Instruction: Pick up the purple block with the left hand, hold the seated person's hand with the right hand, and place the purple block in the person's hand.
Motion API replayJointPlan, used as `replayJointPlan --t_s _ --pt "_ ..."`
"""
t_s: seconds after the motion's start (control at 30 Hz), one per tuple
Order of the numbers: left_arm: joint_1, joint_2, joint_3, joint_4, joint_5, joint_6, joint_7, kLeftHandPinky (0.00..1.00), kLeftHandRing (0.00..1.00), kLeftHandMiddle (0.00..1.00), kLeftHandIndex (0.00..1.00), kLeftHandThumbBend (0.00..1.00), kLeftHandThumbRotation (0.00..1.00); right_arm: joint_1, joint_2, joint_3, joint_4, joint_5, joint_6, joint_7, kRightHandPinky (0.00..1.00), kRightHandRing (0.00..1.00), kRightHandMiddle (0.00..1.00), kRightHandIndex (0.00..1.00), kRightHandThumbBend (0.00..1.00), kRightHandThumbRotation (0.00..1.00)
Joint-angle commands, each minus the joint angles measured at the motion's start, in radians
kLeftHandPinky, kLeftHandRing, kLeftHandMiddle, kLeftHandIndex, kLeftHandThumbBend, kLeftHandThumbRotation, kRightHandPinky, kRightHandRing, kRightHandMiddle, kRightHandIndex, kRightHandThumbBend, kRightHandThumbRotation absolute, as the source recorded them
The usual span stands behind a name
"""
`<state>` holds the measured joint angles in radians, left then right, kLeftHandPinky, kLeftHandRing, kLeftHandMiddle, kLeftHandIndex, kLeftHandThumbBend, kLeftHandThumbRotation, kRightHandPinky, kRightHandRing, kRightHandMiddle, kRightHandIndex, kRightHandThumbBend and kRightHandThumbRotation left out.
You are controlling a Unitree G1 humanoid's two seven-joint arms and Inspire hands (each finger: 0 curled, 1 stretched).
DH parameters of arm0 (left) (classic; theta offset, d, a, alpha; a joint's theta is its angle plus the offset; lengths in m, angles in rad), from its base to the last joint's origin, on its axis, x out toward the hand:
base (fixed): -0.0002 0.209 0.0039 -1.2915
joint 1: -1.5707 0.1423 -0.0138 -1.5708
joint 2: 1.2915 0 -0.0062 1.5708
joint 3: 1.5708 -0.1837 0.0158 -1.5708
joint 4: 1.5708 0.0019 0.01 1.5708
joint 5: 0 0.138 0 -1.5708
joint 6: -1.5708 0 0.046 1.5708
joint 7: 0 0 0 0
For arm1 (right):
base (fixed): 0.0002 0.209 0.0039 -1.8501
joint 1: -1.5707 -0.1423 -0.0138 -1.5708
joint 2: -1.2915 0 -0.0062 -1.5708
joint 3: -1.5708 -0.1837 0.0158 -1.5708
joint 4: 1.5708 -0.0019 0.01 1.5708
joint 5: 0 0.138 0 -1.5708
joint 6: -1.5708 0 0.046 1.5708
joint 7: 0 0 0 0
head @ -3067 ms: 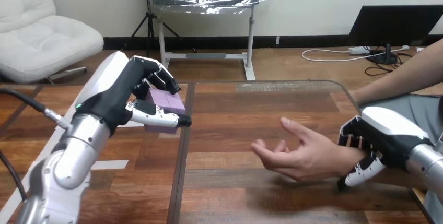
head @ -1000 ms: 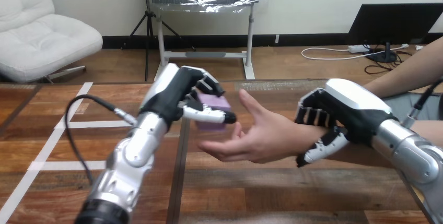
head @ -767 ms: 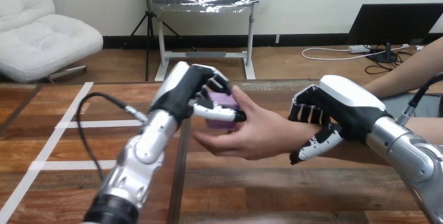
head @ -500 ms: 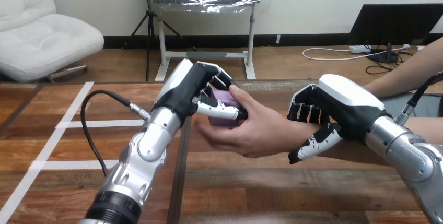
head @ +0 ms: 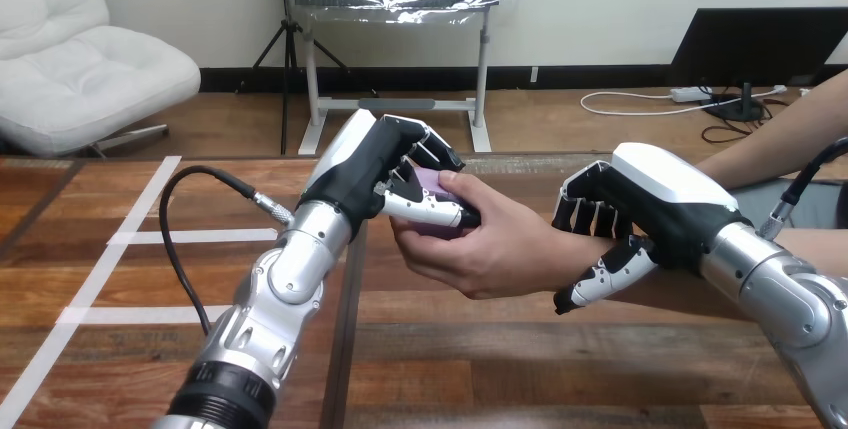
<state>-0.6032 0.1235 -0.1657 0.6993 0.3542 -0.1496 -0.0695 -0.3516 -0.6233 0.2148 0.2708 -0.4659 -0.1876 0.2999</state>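
Purple block: small, box-shaped and pale purple, held up off the brown wooden surface. It sits between the robot's left hand and the person's hand, touching both, and most of it is hidden by them.
Left hand: black with white shells, on a silver forearm. Its fingers arch over the top of the purple block and the thumb lies along the near face, so it pinches the block.
Person's hand: palm towards the block, with its thumb on top and its fingers wrapped under and round the near side.
Right hand: set on the person's wrist, with fingers curled over the top and thumb hooked underneath, so it is clasping the wrist.
Change: earlier the person's palm lay open with the block just short of it. The left hand has since carried the block in, and the person's fingers have folded round it. The right hand's clasp looks the same throughout.
Meaning: the block has reached the palm, but 2 hands grip it, so the placing is probably not finished.
Next: the left fingers would likely need to spread and draw back towards the left, leaving the block in the person's grip.
Risk: if the left hand pulls away before its fingers loosen, it could drag the block out.
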Motion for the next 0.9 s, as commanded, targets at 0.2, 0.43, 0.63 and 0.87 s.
replayJointPlan --t_s 0.2,0.43,0.63,0.87 --pt "-0.086 -0.073 -0.036 -0.030 -0.020 0.006 -0.015 0.41 0.42 0.45 0.44 0.72 0.00 0.022 0.050 0.013 0.008 0.023 0.003 0.000 0.28 0.33 0.40 0.43 0.90 0.00" --pt "-0.079 -0.075 -0.045 -0.045 -0.018 0.026 -0.027 0.39 0.41 0.46 0.44 0.72 0.00 0.025 0.050 0.011 0.000 0.025 0.011 0.004 0.29 0.34 0.40 0.43 0.90 0.00" --pt "-0.071 -0.074 -0.049 -0.057 -0.017 0.034 -0.031 0.41 0.41 0.46 0.44 0.73 0.00 0.026 0.048 0.009 -0.004 0.028 0.012 0.007 0.30 0.35 0.41 0.44 0.89 0.00" --pt "-0.063 -0.070 -0.048 -0.063 -0.025 0.034 -0.046 0.42 0.42 0.46 0.44 0.73 0.00 0.028 0.046 0.006 -0.001 0.030 0.010 0.005 0.29 0.34 0.41 0.44 0.89 0.00"
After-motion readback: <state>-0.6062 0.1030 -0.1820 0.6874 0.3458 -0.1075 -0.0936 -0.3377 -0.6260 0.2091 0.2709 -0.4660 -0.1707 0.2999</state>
